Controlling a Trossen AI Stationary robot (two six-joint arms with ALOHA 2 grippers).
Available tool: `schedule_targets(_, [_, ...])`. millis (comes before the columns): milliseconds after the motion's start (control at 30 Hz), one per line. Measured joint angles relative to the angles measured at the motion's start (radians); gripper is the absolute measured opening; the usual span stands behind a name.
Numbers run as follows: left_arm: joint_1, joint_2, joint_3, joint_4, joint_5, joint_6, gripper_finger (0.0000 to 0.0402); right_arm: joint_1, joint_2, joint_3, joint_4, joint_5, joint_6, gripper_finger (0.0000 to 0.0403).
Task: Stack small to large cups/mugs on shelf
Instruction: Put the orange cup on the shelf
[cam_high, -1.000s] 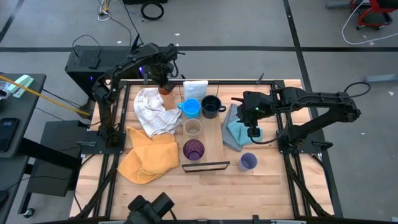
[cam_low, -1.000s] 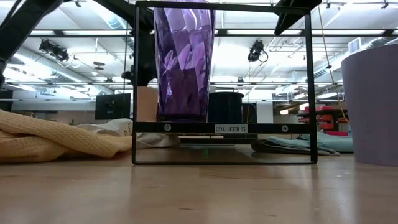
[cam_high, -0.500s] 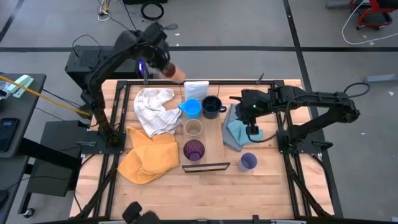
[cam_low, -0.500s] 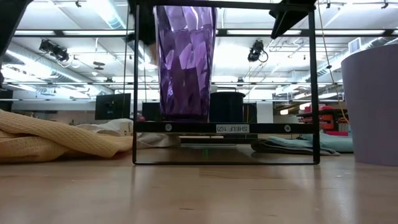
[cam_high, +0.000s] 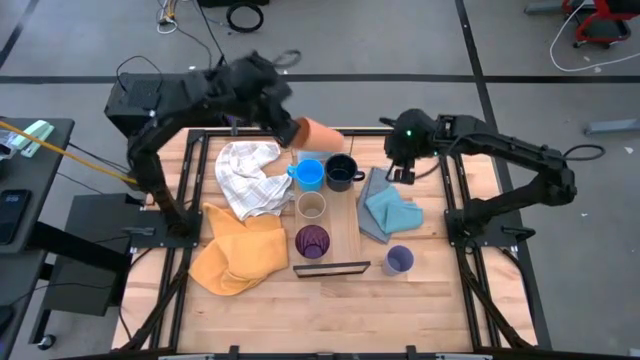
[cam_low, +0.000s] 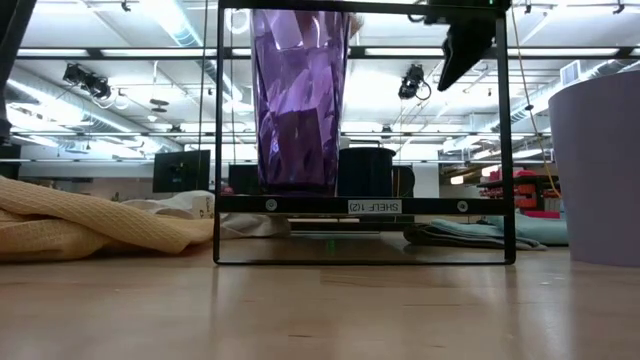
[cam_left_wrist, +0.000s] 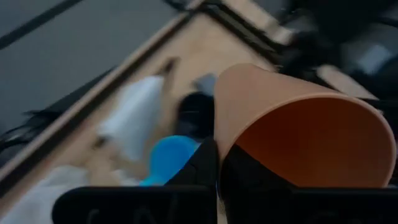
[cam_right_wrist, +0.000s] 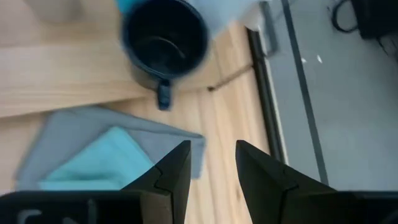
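Since a sec ago my left arm swung the orange cup (cam_high: 320, 132) up & over from the bench's (cam_high: 440, 290) far-left corner; right arm drew back from over the blue cloth (cam_high: 390, 213). Shelf (cam_high: 347, 225) carries light blue mug (cam_high: 308, 173), navy mug (cam_high: 340, 170), tan cup (cam_high: 311, 206), purple tumbler (cam_high: 311, 241). Lavender cup (cam_high: 399, 260) sits on the bench beside it. Left gripper (cam_left_wrist: 216, 163) pinches the orange cup's rim, cup tipped sideways above the shelf's far end. Right gripper (cam_right_wrist: 211, 163) spread, holding nothing, to the right of the navy mug.
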Motion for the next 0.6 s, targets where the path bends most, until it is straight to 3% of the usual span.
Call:
schedule_targets(267, [-0.210, 0.074, 0.000, 0.102, 0.010, -0.083, 0.0009, -0.154, 0.000, 0.000, -0.002, -0.004, -0.057, 0.0132])
schedule_targets(600, [-0.297, 0.242, -0.001, 0.195, 0.040, -0.122, 0.0009, -0.260, 0.000, 0.000, -0.002, -0.064, -0.072, 0.0132])
